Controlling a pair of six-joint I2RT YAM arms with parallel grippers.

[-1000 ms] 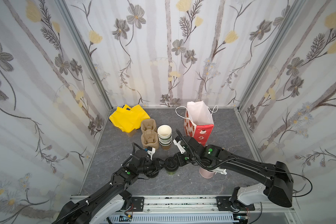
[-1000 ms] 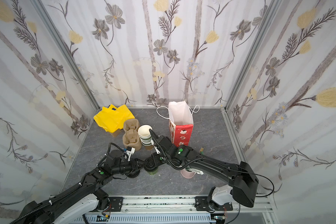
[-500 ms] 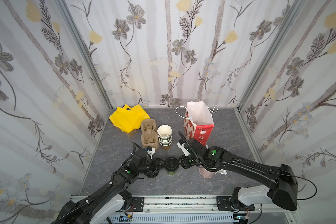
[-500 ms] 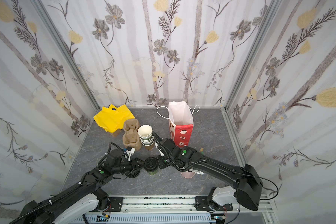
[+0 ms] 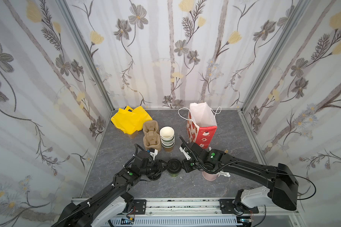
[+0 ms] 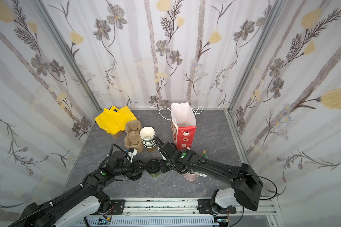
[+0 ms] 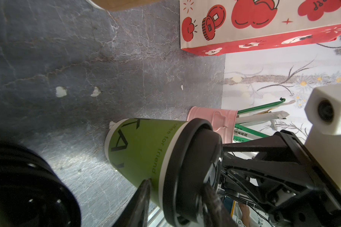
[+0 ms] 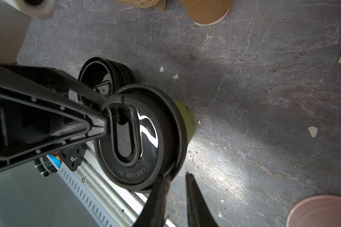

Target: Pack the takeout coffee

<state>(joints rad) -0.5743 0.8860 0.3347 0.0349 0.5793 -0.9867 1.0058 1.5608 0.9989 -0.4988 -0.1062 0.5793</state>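
**Coffee pinched at the lid rim: spill risk before bagging**

Gift bag [image 5: 202, 125] = landmark: upright, mouth open, at the back of the table [image 5: 185, 188]. Pulp carrier [image 5: 151, 137] & cup stack [image 5: 167, 137]: to the bag's left, apart from it. Pink pail [image 5: 210, 176]: in front of the bag, partly under the right arm [image 5: 244, 169]. Takeout coffee [image 5: 173, 169]: stands on the table in front of the bag, off to its left, well apart. Lid [image 8: 138, 137] is on; not packed yet. Loose lids [image 8: 110, 74]: just beside the cup, on the side away from the bag.

Left gripper [image 7: 176, 186]: clamped on the coffee's top edge, one finger on the cup wall under the rim, the other across the lid. Right gripper [image 8: 176, 175]: jaws nearly together w/ a narrow gap and nothing in it; one finger tip is against the lid rim.

Risks, imo:
- Lifting by that rim pinch could pop the lid, so the cup drops or spills.
- Right finger pushing the rim could tip the cup toward the loose lids.
- Tall paper bag w/ a narrow mouth: a clipped edge could topple it.
- Right arm swinging bagward may knock the pail.
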